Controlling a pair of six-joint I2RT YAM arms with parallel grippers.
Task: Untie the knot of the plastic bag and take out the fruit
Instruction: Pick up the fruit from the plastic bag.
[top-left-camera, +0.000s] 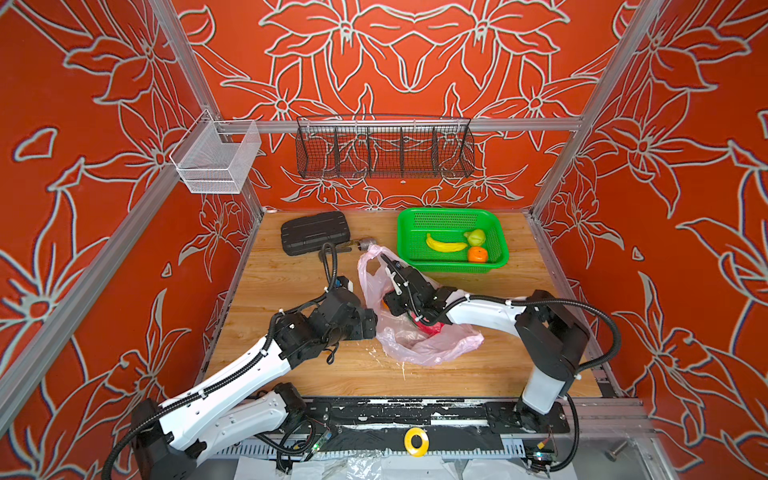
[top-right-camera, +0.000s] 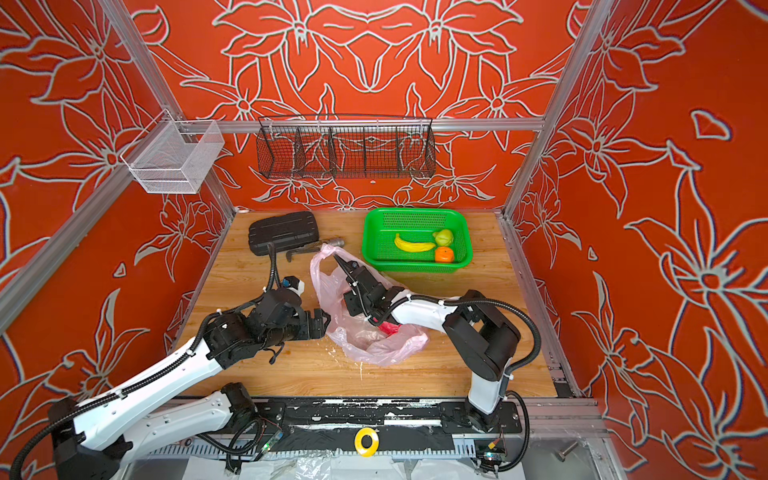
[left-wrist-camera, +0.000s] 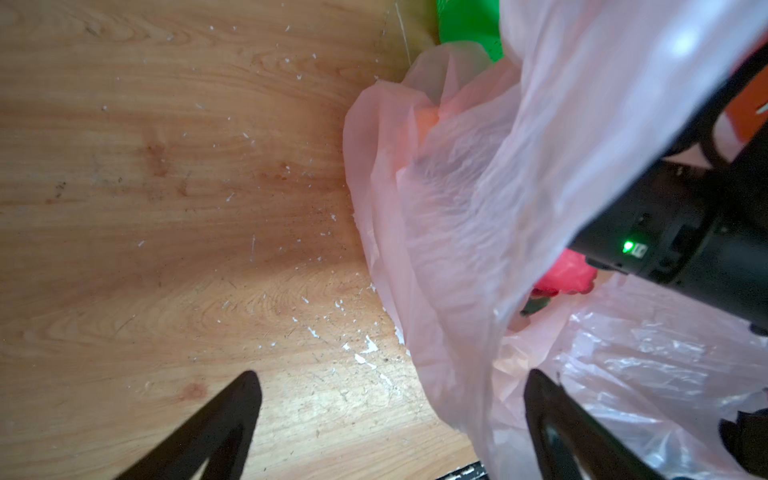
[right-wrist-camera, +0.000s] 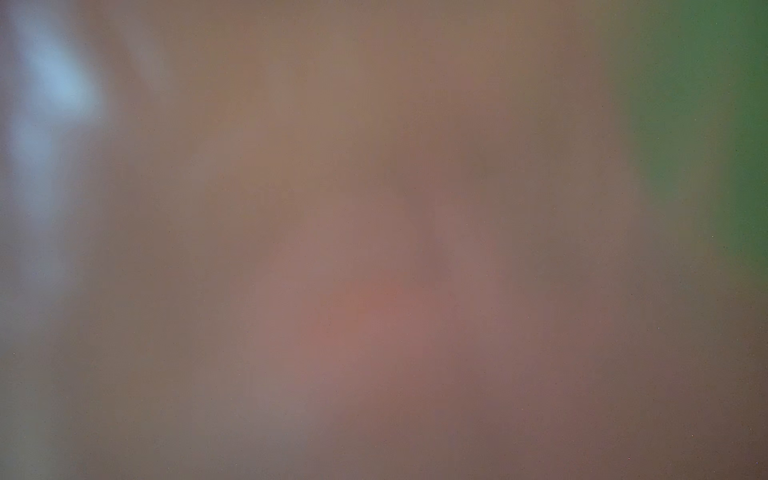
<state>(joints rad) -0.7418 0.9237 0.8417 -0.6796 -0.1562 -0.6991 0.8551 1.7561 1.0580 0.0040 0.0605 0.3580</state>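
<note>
**Position.** The thin, translucent pale pink plastic bag (top-left-camera: 436, 349) lies crumpled on the wooden table (top-left-camera: 270, 286), just in front of the green perforated plastic basket (top-left-camera: 453, 267). No tied knot can be made out. One loop handle (top-left-camera: 376, 250) stands free at the far end, and the mouth looks open.

**Contents.** A red-pink fruit (top-left-camera: 430, 329) shows through the film. A small orange (top-left-camera: 478, 254) and a pale green fruit (top-left-camera: 476, 237) already sit in the basket beside a yellow banana (top-left-camera: 446, 245).

**Grippers.** The left gripper (left-wrist-camera: 392, 374) stands wide open beside the bag and holds nothing; film drapes against one finger (left-wrist-camera: 552, 415). The right gripper (top-left-camera: 383, 257) reaches into the bag's open mouth. Whether it has closed on plastic cannot be told, because film smothers its wrist view.

**Handling, as judged.** The film is light, limp and slippery, and is likely to bunch and drag rather than lift cleanly. It is best held by the handle or the mouth rim. The fruit is best held by its round body.
</note>
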